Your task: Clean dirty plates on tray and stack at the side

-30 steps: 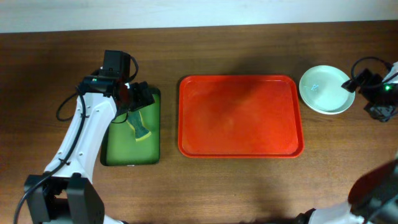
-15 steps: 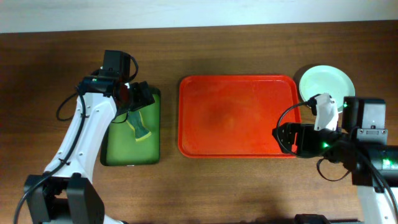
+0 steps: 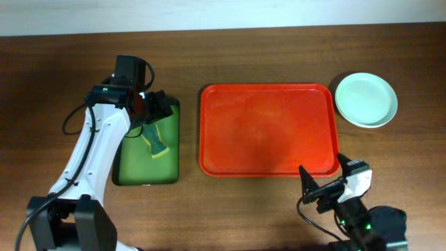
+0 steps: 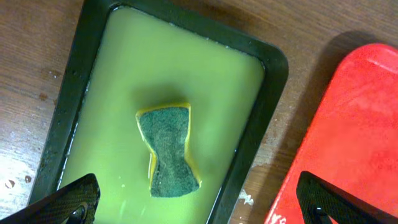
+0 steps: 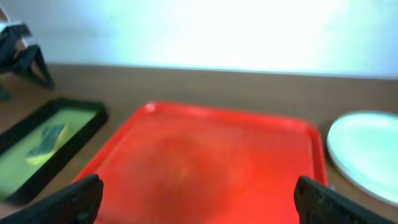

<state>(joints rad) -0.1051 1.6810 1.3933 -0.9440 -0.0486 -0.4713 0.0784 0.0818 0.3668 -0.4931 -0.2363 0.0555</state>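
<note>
The red tray (image 3: 269, 130) lies mid-table with nothing on it; it also shows in the right wrist view (image 5: 205, 168) and at the right edge of the left wrist view (image 4: 354, 137). The pale mint plates (image 3: 366, 100) sit stacked on the table right of the tray, seen also in the right wrist view (image 5: 367, 152). My left gripper (image 4: 199, 205) is open and empty above the green tray (image 3: 129, 171), over a green-and-yellow sponge (image 4: 168, 149). My right gripper (image 5: 199, 196) is open and empty, near the table's front edge (image 3: 322, 189), facing the red tray.
The green tray with a dark rim (image 4: 261, 112) holds yellowish liquid and the sponge (image 3: 156, 143), left of the red tray. White specks lie on the wood between the two trays (image 4: 249, 196). A wall stands behind the table.
My right arm has pulled back from the plate stack, across the tray's right end, down to the table's front edge. The left arm has not moved.
</note>
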